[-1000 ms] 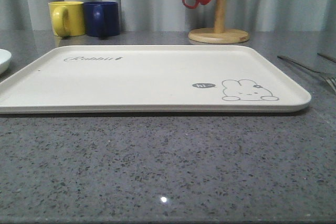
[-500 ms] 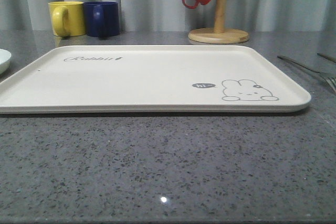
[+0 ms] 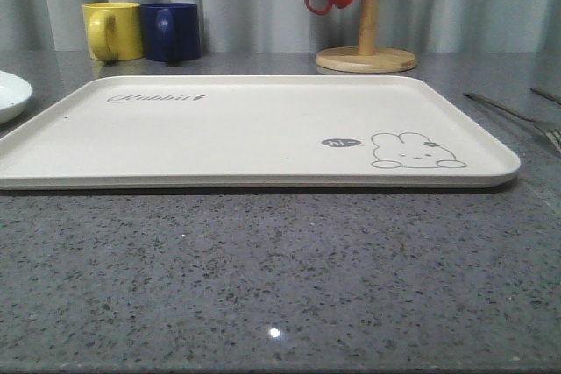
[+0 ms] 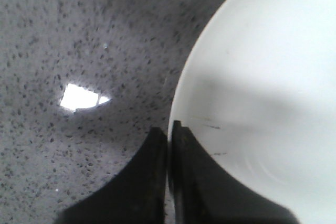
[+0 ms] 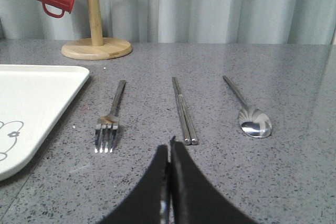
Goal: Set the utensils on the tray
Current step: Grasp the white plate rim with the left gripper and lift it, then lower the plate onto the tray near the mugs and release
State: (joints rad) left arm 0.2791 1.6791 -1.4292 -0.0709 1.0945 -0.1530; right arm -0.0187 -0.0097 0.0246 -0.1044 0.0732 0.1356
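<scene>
Cream-coloured and bare, the tray [image 3: 254, 129] lies flat on the grey speckled table [image 3: 280, 278]. We see the three utensils on the table to the right of the tray and apart from it, side by side with handles pointing away: the fork [image 5: 109, 120] nearest the tray, the chopsticks [image 5: 184, 113] in the middle, the spoon [image 5: 249, 113] farthest. We find the right gripper [image 5: 169, 153] just short of the chopsticks' near ends, its jaws together and holding nothing. The left gripper [image 4: 169, 132] has its jaws pressed together at the rim of a white plate [image 4: 262, 87]; the rim lies between them.
</scene>
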